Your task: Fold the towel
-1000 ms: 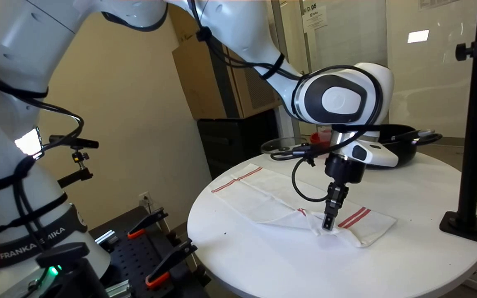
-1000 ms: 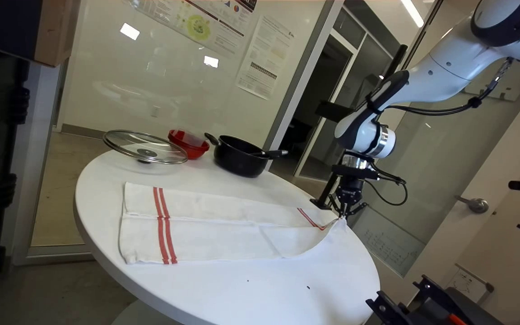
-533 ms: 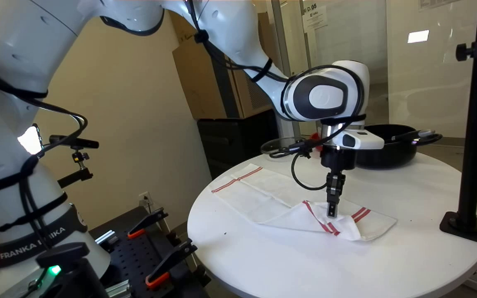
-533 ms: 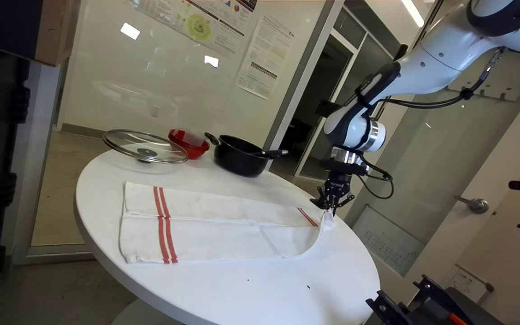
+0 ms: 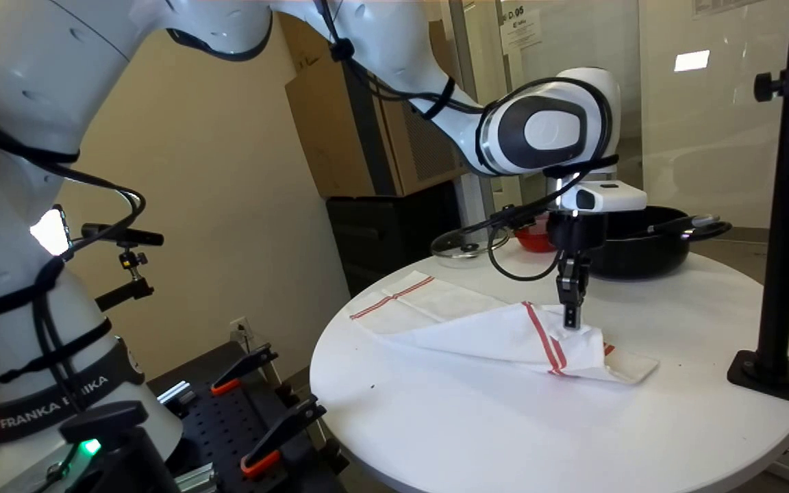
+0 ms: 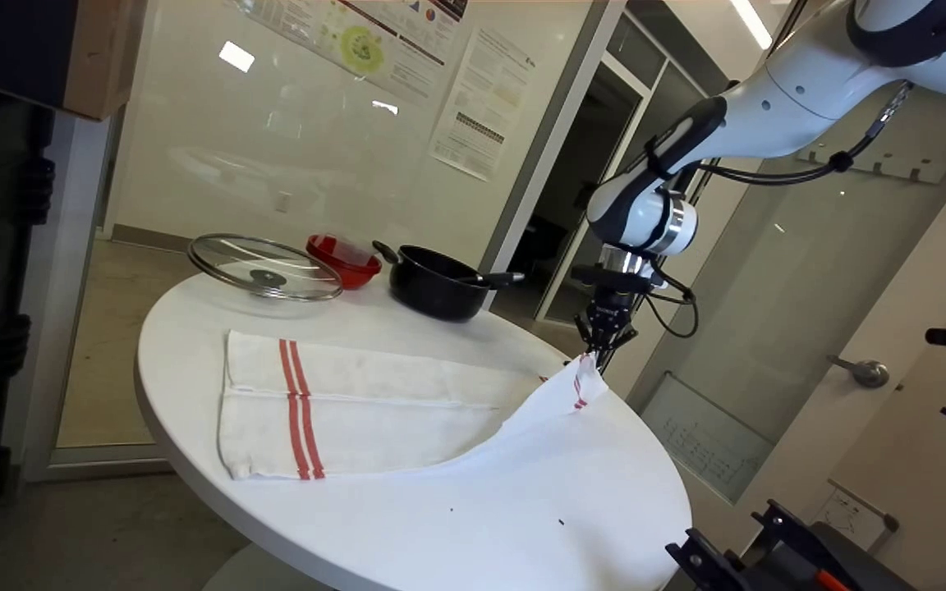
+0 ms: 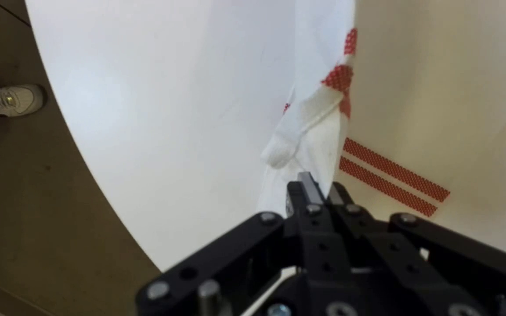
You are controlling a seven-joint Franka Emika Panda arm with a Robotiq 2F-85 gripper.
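In an exterior view, the towel (image 6: pixel 374 431) lies flat on the tabletop (image 6: pixel 522 525) at left. At right, the claw (image 6: pixel 594 353) pinches its lifted end. I think this fold is half done; next, lay that end over and let go.

In an exterior view the white arm (image 5: pixel 394 48) rises from its base (image 5: pixel 151 421) at the left, arches over to the right and slopes down to a sharply bent wrist (image 5: pixel 548 130). In both exterior views the black hand (image 5: pixel 572 320) hangs below it, pointing almost straight down. The wrist view shows its two fingers (image 7: pixel 309 189) pinched together, side by side.
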